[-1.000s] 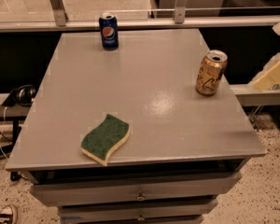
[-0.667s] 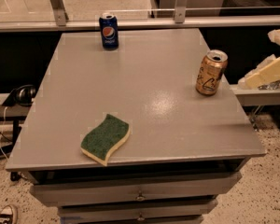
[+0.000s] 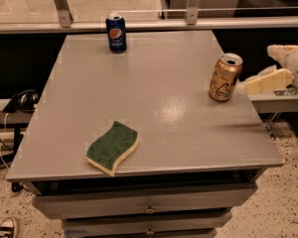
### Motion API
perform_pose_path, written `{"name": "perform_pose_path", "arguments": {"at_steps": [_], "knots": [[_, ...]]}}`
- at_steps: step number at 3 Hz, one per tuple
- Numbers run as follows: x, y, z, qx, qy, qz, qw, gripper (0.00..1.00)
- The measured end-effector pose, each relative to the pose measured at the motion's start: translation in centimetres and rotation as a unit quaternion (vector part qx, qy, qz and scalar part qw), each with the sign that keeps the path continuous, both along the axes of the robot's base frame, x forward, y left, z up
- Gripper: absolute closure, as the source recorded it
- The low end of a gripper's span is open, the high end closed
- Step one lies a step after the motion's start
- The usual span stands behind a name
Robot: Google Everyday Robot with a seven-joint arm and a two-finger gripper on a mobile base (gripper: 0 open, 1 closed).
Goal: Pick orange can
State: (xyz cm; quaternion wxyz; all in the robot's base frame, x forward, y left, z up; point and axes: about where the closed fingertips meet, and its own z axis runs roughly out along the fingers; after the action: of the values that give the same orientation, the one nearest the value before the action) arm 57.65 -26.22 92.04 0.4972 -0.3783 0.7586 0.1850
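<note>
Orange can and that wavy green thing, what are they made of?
The orange can looks like thin metal, with shiny golden sides and a silver top that has an opening. The green thing is a sponge. It is probably soft foam, pale yellow underneath, with a rough, dull green scrubbing layer on top. The gripper is just to the right of the can and looks like cream plastic.

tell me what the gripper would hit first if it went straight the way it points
Likely the orange can: the gripper, just off the table's right edge, points left at it with nothing between. Depth is unclear, so it might pass behind.
</note>
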Motion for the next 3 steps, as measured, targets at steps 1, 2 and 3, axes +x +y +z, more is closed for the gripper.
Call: {"name": "perform_pose_path", "arguments": {"at_steps": [1,2,3], "knots": [[0.9,1.8,-1.2,0.041,-0.015,0.02,0.9989,0.0],[2.1,3.2,-2.7,0.066,-0.028,0.034,0.9968,0.0],[2.7,3.2,-3.9,0.072,-0.036,0.034,0.9962,0.19]]}}
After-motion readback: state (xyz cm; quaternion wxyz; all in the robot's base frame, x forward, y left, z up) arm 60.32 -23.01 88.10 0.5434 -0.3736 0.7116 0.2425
